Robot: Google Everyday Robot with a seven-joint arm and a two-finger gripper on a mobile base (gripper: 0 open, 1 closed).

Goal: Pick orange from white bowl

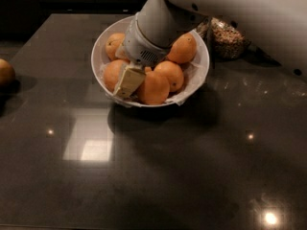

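The dark tabletop [153, 176] carries everything. A white arm [230, 13] reaches down from the upper right into the white bowl [97, 56] — which sits at the far middle of the tabletop, heaped with fruit. A glass jar [230, 40] stands just right of the bowl. The orange [154, 89] lies at the bowl's near edge, and the hand [126, 83] is just beside it on the left — I cannot tell whether the hand is wide or narrow. A lone fruit [5, 72] sits at the left edge.
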